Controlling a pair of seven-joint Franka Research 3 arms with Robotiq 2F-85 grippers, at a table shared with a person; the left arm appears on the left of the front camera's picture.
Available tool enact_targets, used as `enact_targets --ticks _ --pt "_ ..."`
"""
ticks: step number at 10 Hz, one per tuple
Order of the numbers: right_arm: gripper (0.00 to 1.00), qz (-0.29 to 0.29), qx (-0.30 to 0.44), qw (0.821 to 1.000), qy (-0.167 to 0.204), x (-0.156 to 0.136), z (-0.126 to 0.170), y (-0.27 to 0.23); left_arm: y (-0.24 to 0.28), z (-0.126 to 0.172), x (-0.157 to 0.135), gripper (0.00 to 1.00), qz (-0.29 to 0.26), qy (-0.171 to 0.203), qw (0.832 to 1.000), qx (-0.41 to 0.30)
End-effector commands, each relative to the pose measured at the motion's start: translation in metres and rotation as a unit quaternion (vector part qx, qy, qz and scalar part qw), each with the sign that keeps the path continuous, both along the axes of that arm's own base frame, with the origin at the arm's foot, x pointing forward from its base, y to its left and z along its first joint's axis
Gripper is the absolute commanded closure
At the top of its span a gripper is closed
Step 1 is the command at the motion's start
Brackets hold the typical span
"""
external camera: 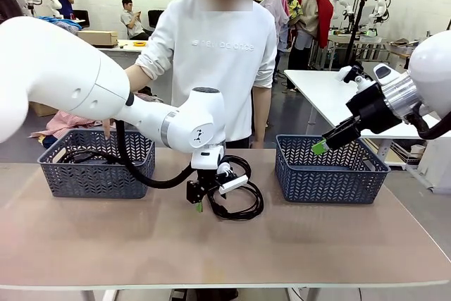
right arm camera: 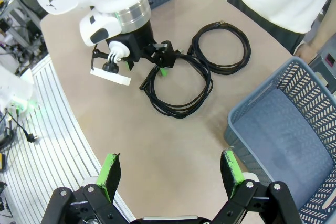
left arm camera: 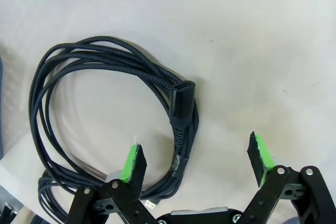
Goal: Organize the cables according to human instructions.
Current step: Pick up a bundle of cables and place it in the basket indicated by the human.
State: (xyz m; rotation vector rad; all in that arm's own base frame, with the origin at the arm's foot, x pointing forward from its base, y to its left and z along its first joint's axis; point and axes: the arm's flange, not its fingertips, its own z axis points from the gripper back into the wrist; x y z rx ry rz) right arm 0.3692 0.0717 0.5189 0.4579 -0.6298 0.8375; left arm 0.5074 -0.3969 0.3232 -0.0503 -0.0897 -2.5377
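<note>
Two black cables lie as coils on the tan table (external camera: 106,244), in front of the person. In the right wrist view the nearer coil (right arm camera: 181,114) touches the farther coil (right arm camera: 223,72). My left gripper (external camera: 199,202) hangs open just above the nearer coil (external camera: 246,211). In the left wrist view that coil (left arm camera: 105,51) and its plug (left arm camera: 181,95) lie below the left gripper (left arm camera: 197,158), and one side of the loop passes between the green pads (left arm camera: 134,162). My right gripper (external camera: 325,144) is open and raised over the right basket's near-left corner, holding nothing. Its pads (right arm camera: 110,174) frame bare table.
A grey basket (external camera: 95,174) stands at the table's left with a black cable (external camera: 70,154) in it. A second basket (external camera: 328,177) stands at the right, with its floor bare (right arm camera: 273,129). The person (external camera: 211,54) stands close behind the table's far edge.
</note>
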Motion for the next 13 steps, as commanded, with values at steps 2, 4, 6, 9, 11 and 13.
enact_targets --ticks 2,4,6,9,11,13 --pt "0.0 0.011 0.014 1.0 -0.007 0.003 -0.003 -0.001 -0.006 -0.003 0.008 0.0 0.004 0.0 1.0 0.016" --pt "0.0 0.011 0.014 1.0 -0.007 0.003 -0.003 -0.001 -0.004 -0.006 0.012 0.04 0.005 0.003 1.0 0.019" --pt "0.0 0.011 0.014 1.0 -0.007 0.003 -0.003 -0.001 -0.003 -0.008 0.014 0.23 0.01 0.007 1.0 0.021" --pt "0.0 0.011 0.014 1.0 -0.007 0.003 -0.003 -0.001 0.0 -0.008 0.019 0.58 0.017 0.002 1.0 0.021" --pt "0.0 0.011 0.014 1.0 -0.007 0.003 -0.003 -0.001 0.0 -0.009 0.021 0.77 0.017 0.002 1.0 0.022" --pt "0.0 0.011 0.014 1.0 -0.007 0.003 -0.003 -0.001 0.0 -0.009 0.024 0.96 0.015 0.002 1.0 0.024"
